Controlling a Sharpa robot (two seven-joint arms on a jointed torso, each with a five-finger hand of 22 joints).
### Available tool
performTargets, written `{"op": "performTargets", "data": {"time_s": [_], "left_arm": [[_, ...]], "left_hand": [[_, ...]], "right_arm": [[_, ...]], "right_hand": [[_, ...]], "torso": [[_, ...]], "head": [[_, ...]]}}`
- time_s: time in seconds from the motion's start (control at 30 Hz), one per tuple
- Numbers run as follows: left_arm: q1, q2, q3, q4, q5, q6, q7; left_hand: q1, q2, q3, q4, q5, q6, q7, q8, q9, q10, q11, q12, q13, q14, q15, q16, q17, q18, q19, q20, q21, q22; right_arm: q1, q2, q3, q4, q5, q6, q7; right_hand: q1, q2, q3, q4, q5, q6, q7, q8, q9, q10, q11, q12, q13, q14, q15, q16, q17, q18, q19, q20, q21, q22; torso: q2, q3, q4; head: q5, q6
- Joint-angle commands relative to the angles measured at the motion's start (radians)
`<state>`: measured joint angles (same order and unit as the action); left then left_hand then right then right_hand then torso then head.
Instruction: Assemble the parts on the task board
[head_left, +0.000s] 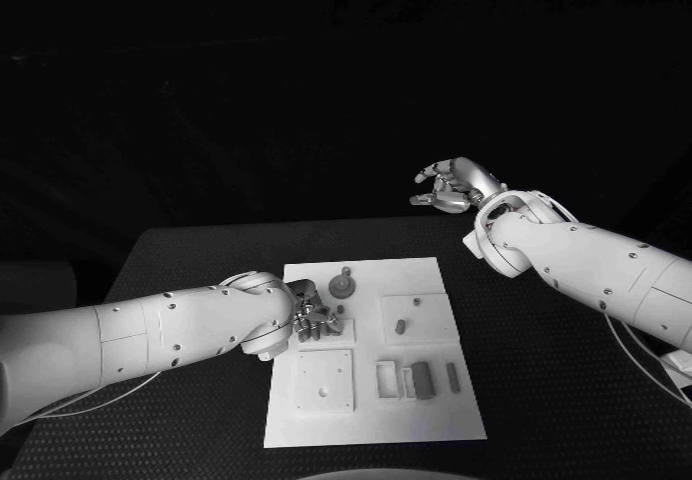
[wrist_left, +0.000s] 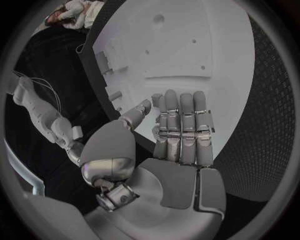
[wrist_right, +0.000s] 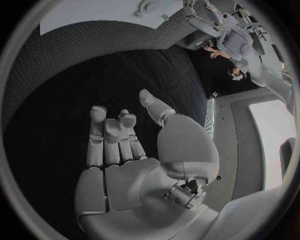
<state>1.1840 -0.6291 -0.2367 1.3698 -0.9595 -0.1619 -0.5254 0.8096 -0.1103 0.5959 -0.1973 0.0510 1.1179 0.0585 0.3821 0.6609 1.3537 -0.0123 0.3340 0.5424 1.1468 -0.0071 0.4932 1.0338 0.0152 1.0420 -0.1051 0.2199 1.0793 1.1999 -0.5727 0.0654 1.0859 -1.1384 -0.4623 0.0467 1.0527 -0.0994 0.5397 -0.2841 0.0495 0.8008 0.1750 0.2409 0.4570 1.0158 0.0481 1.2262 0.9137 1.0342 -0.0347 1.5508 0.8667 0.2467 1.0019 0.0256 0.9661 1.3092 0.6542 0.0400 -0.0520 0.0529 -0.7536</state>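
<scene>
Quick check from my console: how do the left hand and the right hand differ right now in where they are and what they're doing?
The left hand is low over the task board, fingers down among the small parts near its left edge; the right hand is raised beyond the table's far edge, away from the board. In the left wrist view the left hand's fingers lie straight and together; the right hand's fingers are loosely curled and empty. Whether the left hand grips a part is unclear.

Left hand (head_left: 306, 312) covers the small parts under its fingertips on the task board (head_left: 433, 410); contact or grip can't be told. Parts near the board's right side (head_left: 420, 379) include a peg on a raised plate, an open rectangular tray and a dark block.
</scene>
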Motion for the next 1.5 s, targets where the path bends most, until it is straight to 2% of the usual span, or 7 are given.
{"op": "performTargets", "data": {"time_s": [0.03,0.33,0.5,0.87,1.5], "left_arm": [[-0.006,-0.001,-0.003,0.003,0.008,0.009,0.008],[-0.006,-0.016,-0.003,0.004,0.008,0.002,0.008],[-0.006,-0.013,-0.003,0.003,0.009,0.007,0.01],[-0.006,-0.018,-0.002,0.007,0.021,-0.007,0.022],[-0.001,-0.037,0.002,0.046,0.058,0.007,0.044]], "left_hand": [[-0.004,0.017,-0.029,-0.014,0.004,-0.004,-0.001,-0.007,0.002,-0.005,0.001,-0.003,0.002,-0.005,0.0,0.003,-0.002,-0.008,-0.008,0.0,-0.008,0.001],[0.0,0.019,-0.034,-0.019,0.004,-0.003,-0.002,-0.008,0.002,-0.005,0.0,-0.003,0.002,-0.005,-0.001,0.004,-0.004,-0.007,-0.006,-0.001,-0.01,0.001],[0.017,0.035,-0.038,-0.035,0.004,-0.002,-0.002,-0.01,0.003,-0.005,0.0,-0.003,0.003,-0.005,-0.001,0.006,-0.006,-0.008,-0.004,-0.001,-0.015,0.002],[0.009,0.025,-0.049,-0.034,0.003,-0.013,0.004,-0.021,0.001,-0.012,0.003,-0.007,0.001,-0.012,0.002,0.004,-0.012,-0.009,-0.006,0.001,-0.023,0.001],[0.001,0.029,-0.058,-0.022,0.001,-0.047,0.023,-0.056,-0.011,-0.013,0.004,-0.006,0.002,-0.014,0.002,0.009,-0.016,-0.008,0.0,0.001,-0.033,0.004]], "right_arm": [[0.0,-0.001,0.0,0.001,-0.001,0.01,0.006],[-0.002,-0.004,0.0,0.001,0.0,0.009,0.007],[-0.002,-0.004,0.0,0.002,0.0,0.009,0.007],[-0.003,-0.004,0.0,0.002,0.0,0.009,0.007],[-0.007,-0.004,0.0,-0.004,0.0,0.015,0.005]], "right_hand": [[-0.011,-0.001,-0.007,0.0,0.001,0.002,0.007,0.002,-0.002,-0.097,0.021,0.0,-0.001,-0.008,-0.002,-0.005,-0.001,0.015,-0.001,0.002,-0.003,0.006],[-0.012,-0.001,-0.007,0.0,0.001,0.001,0.007,0.002,-0.002,-0.097,0.021,0.001,-0.002,-0.008,-0.002,-0.005,-0.001,0.015,-0.001,0.002,-0.003,0.006],[-0.012,-0.001,-0.007,0.0,0.001,0.001,0.007,0.002,-0.002,-0.097,0.022,0.001,-0.002,-0.008,-0.002,-0.005,-0.002,0.015,-0.001,0.002,-0.004,0.006],[-0.012,-0.001,-0.007,0.0,0.001,0.001,0.007,0.002,-0.002,-0.097,0.022,0.001,-0.003,-0.008,-0.002,-0.005,-0.002,0.015,-0.001,0.002,-0.004,0.007],[-0.012,-0.001,-0.006,0.0,0.001,-0.001,0.007,0.001,-0.003,-0.097,0.022,0.002,-0.004,-0.008,-0.002,-0.004,-0.002,0.015,-0.001,0.002,-0.004,0.007]], "torso": [[0.0,-0.0002,0.0005],[0.0,-0.0009,0.0009],[0.0,-0.001,0.0011],[-0.001,-0.0009,0.0014],[0.0,0.0007,0.0006]], "head": [[-0.001,0.0],[-0.003,0.001],[-0.003,0.001],[-0.002,0.004],[-0.002,0.005]]}}
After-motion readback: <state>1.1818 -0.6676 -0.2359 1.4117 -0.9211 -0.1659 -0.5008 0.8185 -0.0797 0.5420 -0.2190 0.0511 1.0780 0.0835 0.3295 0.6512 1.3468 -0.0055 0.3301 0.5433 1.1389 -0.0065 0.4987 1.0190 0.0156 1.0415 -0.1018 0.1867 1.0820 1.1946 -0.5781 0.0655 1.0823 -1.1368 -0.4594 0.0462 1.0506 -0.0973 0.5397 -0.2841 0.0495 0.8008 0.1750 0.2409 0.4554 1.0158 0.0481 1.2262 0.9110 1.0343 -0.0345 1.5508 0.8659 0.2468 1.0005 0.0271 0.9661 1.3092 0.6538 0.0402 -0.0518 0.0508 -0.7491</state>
